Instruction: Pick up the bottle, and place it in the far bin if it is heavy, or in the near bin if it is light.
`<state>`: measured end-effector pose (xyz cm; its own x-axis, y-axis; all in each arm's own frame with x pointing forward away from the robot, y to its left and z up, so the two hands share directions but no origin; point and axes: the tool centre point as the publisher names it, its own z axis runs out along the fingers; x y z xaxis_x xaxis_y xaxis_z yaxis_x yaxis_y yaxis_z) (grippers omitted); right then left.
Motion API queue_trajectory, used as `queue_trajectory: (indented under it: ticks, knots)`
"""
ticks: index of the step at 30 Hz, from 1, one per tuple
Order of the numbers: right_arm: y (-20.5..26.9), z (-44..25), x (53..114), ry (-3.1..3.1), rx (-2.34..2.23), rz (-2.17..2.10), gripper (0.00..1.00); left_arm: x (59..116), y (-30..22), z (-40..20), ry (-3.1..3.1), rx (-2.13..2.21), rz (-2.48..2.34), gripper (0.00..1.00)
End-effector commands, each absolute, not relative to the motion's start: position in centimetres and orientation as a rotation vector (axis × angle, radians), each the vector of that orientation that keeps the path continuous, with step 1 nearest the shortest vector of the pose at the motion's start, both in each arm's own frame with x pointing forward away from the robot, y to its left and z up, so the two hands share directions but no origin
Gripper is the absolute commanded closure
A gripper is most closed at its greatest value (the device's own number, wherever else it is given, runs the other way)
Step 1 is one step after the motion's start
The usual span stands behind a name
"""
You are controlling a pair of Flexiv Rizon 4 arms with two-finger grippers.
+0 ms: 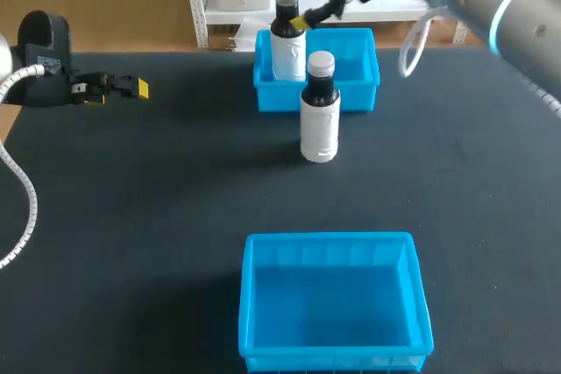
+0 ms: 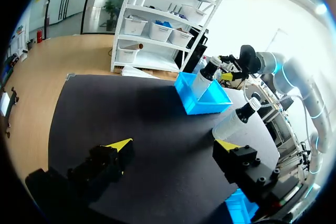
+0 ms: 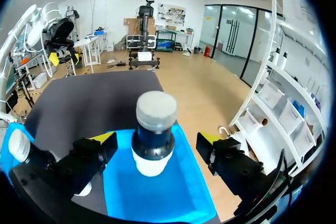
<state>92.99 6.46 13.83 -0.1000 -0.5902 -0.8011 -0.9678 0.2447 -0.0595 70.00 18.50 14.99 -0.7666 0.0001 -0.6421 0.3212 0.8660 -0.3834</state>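
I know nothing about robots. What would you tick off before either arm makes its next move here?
1. Is the right gripper open and not touching the dark white-labelled bottle with the grey cap? Ok, there are gaps on both sides.
2. Is that bottle upright inside the far blue plastic bin? Ok.
3. Is the second matching bottle upright on the black table, in front of that bin? Ok.
4. Is the second bottle heavy or light? Cannot tell.
5. Is the left gripper open and away from both bottles? Ok.
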Motion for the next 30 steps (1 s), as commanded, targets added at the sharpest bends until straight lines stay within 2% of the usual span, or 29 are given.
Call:
queue_trajectory:
  ticks: [1,8,16,23,30]
  knots:
    - [2.1,15.2,91.8,1.757,-1.593,0.94,0.0,70.0,18.5,15.0,2.374,0.231,-0.636,0.0]
    - [-4.0,16.0,89.4,1.813,-1.508,0.872,0.0,70.0,18.5,15.0,2.374,0.231,-0.636,0.0]
    - [-8.4,17.0,85.9,1.835,-1.453,0.813,0.0,70.0,18.5,15.0,2.374,0.231,-0.636,0.0]
    - [-10.3,17.4,82.3,1.847,-1.404,0.765,0.0,70.0,18.5,15.0,2.374,0.231,-0.636,0.0]
    - [-10.1,16.7,79.2,1.853,-1.382,0.739,0.0,70.0,18.5,15.0,2.374,0.231,-0.636,0.0]
